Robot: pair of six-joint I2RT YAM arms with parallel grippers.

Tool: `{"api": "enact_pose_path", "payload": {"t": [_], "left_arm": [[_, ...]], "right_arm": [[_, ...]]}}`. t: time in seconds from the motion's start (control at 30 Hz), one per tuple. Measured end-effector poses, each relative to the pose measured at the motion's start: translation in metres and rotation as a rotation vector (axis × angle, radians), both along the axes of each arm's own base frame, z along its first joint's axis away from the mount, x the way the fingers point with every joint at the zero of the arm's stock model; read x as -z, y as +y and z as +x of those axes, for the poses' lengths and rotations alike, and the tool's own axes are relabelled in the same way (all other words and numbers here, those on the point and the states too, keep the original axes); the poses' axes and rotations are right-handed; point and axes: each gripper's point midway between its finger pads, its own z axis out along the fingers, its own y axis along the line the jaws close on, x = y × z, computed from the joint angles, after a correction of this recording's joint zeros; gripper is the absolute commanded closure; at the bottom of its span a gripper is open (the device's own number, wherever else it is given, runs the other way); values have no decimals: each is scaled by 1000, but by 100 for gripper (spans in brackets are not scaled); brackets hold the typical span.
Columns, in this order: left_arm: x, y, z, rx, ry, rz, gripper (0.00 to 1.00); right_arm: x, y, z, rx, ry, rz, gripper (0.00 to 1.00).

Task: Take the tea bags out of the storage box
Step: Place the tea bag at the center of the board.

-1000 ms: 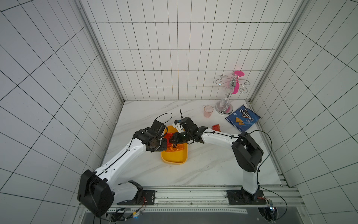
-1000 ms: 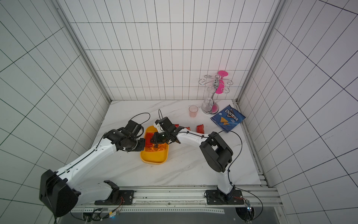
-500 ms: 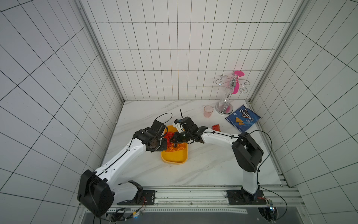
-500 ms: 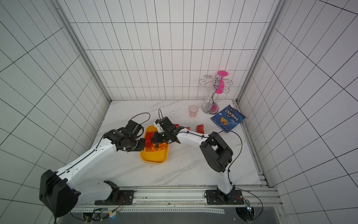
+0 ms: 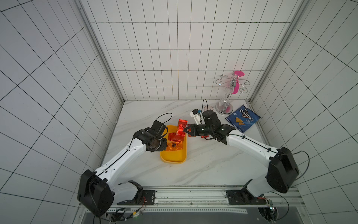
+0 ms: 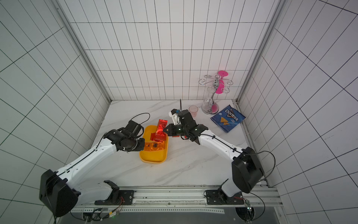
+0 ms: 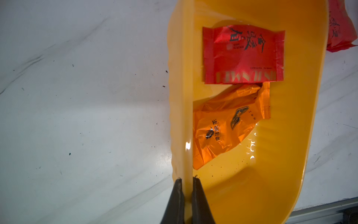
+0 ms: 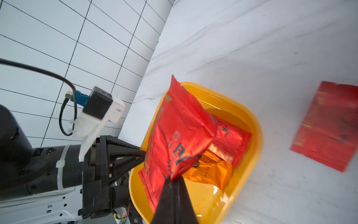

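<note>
Overhead, catches both arms at the storage box [image 5: 172, 157], a shallow yellow tray set mid-table on the white marble tabletop [image 5: 203, 164]. Clamps the tray's long side wall with the left gripper [image 7: 187, 182], pressed shut on the thin plastic from inside and outside. Pinches one corner of a red tea bag [image 8: 178, 131] with the right gripper [image 8: 175, 181], closed tight on the shiny foil. Holds that bag tilted, nearly upright, above the far end of the box in both top views. Counts two more inside the box: a flat red sachet [image 7: 243, 56] with dark print on the tray floor, and a crumpled orange sachet [image 7: 226, 128] touching its edge, nearer the left gripper. Cannot settle, from any view, contact between the raised bag and the pair beneath it. Places a loose red sachet [image 8: 329, 126], blurred in the right wrist view, on the marble outside the box, just beside its rim. Rounds out the back right corner of the table with a blue Doritos bag [image 5: 242, 118], a pink cup [image 6: 193, 111] and a chrome glass rack [image 6: 209, 110], all well apart from the tray.
</note>
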Motion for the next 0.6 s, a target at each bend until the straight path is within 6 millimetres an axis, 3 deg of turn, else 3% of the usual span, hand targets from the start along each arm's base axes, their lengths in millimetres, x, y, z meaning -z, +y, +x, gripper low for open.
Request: {"api": "enact_pose_path", "payload": {"t": [0.1,0.2,0.47,0.6], "left_arm": [[1,3,0,-12,2,14,100],[0,6,0,-23,-7,26,100],[-5,11,1,-42,-33,35,100],[-5,11,2,-44,-34,37,100]], "right_arm": [[10,-46,7,67,-5,-17,100],[38,-74,8,104,41,-56,100],[146,-68,-57,-79,257,-232,100],[165,-66,-77,-140,297,-266,100]]}}
